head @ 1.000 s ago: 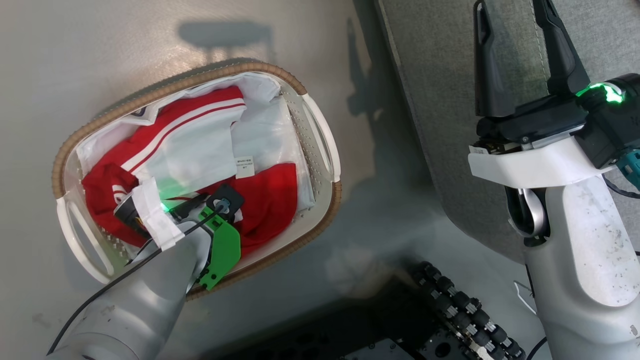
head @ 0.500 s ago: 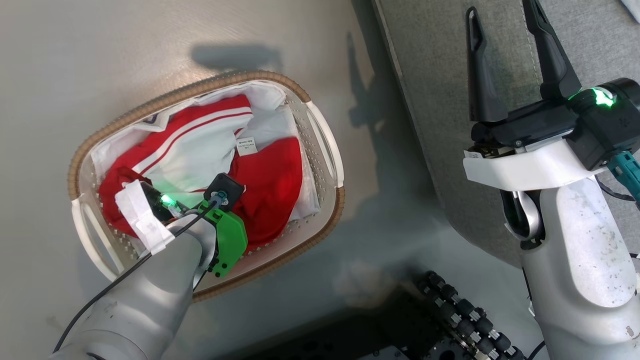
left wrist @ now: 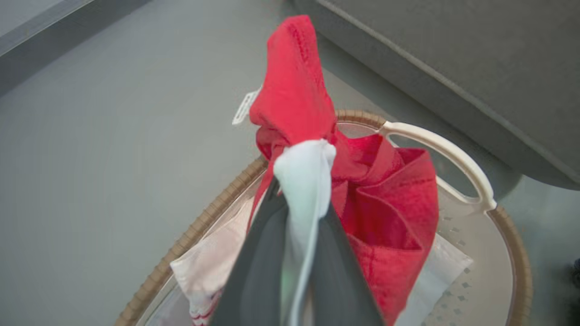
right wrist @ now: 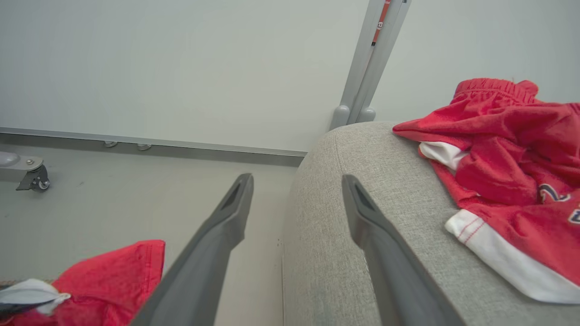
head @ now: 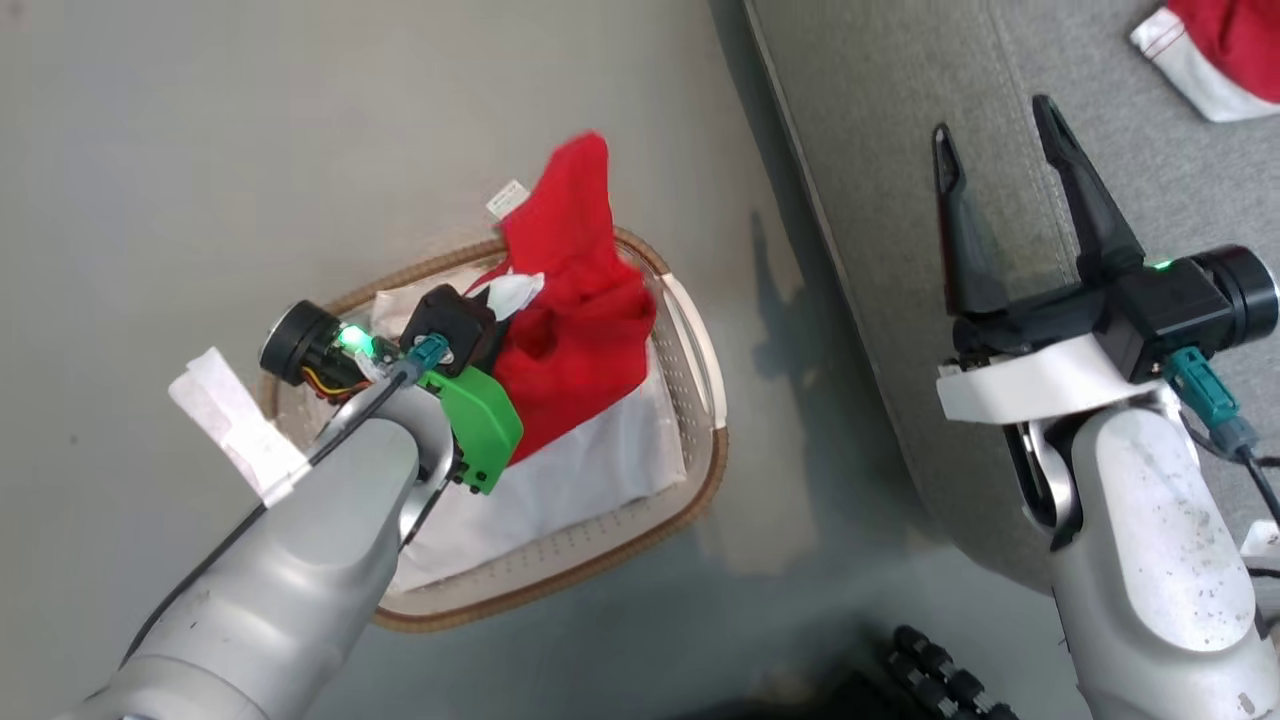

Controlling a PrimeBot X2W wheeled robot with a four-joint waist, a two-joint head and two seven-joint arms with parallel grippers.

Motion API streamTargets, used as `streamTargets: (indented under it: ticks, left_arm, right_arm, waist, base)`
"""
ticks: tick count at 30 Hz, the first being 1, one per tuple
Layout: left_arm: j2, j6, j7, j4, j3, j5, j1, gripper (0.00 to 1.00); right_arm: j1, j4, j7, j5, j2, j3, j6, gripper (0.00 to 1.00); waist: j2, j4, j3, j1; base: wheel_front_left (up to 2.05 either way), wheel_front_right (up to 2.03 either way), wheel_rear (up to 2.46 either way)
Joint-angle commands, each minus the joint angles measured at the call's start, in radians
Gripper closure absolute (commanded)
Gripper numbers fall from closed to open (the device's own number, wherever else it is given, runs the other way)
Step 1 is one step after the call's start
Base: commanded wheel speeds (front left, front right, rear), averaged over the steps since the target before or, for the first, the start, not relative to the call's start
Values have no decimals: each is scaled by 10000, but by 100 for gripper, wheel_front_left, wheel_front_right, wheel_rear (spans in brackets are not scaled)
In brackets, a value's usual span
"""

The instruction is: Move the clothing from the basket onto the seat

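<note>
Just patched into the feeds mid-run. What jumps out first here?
The bright red garment grabs the eye. The left gripper is shut on a bunch of its red and white fabric, holding it up over the basket on the floor. Next comes another red-and-white garment lying crumpled on the grey seat, with the right gripper open and empty over the seat's edge.

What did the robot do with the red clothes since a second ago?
The left hand shut on a red-and-white garment and lifted it up above the basket; a second ago that hand was down among the clothes. The right hand stayed open over the seat, and the basket stayed on the floor.
</note>
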Motion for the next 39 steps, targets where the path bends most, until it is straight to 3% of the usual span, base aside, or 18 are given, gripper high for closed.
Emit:
streamTargets:
  ticks: [1, 9, 22, 31, 39]
  left_arm:
    - [160, 85, -29, -442, 124, 59, 405, 100]
    - [890, 249, -33, -2654, 606, 389, 1152, 100]
    - [1731, 419, 454, -4588, 771, 271, 977, 100]
    - [2015, 600, 858, -5649, 1121, 184, 271, 100]
    - [2000, 662, 1104, -5936, 1200, 202, -286, 100]
  right_arm:
    - [280, 134, -48, -132, -38, -100, -14, 0]
    - [1207, 781, -48, -440, -41, -208, -14, 0]
    - [2608, 1573, -48, -391, -41, 23, -14, 0]
    - [2891, 1806, -48, -223, -37, 410, -14, 0]
    - [2364, 1864, -48, 226, -35, 1559, -14, 0]
  waist:
    - [0, 818, -1401, 0]
    - [0, 1340, -3463, 0]
    - [0, 1516, -6074, 0]
    - [0, 1520, -6764, 0]
    - [0, 1491, -6818, 0]
  base:
    - [0, 0, 0]
    - [0, 0, 0]
    - [0, 0, 0]
    - [0, 0, 0]
    - [0, 0, 0]
